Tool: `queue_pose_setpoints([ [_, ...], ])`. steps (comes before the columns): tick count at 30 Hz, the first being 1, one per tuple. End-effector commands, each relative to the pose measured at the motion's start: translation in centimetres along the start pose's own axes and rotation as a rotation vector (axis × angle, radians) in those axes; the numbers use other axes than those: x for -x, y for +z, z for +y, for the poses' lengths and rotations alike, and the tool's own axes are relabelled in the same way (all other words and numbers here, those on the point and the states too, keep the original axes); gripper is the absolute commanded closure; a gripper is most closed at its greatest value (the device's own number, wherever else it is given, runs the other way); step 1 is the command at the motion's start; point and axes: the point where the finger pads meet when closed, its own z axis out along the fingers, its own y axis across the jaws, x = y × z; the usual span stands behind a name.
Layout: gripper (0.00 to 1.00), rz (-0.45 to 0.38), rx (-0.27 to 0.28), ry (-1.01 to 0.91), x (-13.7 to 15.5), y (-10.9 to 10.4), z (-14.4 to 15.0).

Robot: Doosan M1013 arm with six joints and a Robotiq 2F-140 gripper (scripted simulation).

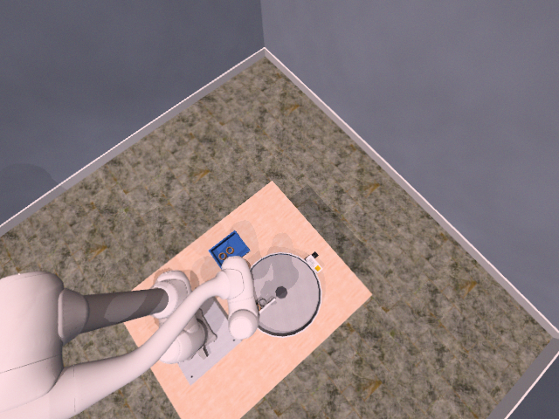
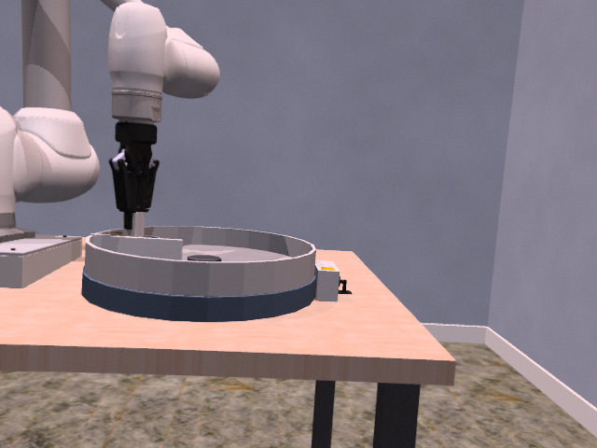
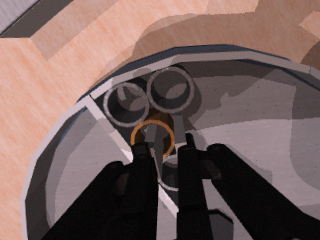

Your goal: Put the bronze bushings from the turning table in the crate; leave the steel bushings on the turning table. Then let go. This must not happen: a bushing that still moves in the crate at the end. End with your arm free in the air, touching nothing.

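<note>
Two bronze bushings (image 1: 222,259) lie in the blue crate (image 1: 240,245), side by side, toward its end nearer the tabletop's left corner in the top view. Crate sits by the upper-left edge of the tabletop (image 1: 315,311) (image 2: 241,332) (image 3: 30,60).

Third bronze (image 3: 152,121) is on the turntable (image 1: 293,315) (image 2: 202,282) (image 3: 235,120), under the gripper (image 2: 132,229) (image 3: 168,129). Fingers slightly apart, pointing down, tips straddling the bronze's wall: one over the opening, one outside. Not clamped on it.

Three steel bushings are on the turntable too: steel A (image 3: 106,104) and steel B (image 3: 192,90) toward the rim, steel C (image 3: 167,187) on the other side of the bronze, partly hidden by the fingers. Divider (image 1: 267,305) (image 2: 154,246) (image 3: 107,120) runs beside the group.

Turntable sits between crate and the tabletop's right corner in the top view. Control box (image 1: 312,261) (image 2: 326,284) is at its rim, near the upper-right edge. Arm's base plate (image 1: 191,377) (image 2: 14,270) is toward the opposite end, away from the right corner.
</note>
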Motion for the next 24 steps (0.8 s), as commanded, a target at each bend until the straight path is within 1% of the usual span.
queue_pose_setpoints([
  [1, 0.9, 0.0, 0.0, 0.0, 0.0, 0.0, 0.0],
  [11, 0.9, 0.0, 0.0, 0.0, 0.0, 0.0, 0.0],
  [12, 1.0, 0.0, 0.0, 0.0, 0.0, 0.0, 0.0],
  [24, 1.0, 0.0, 0.0, 0.0, 0.0, 0.0, 0.0],
])
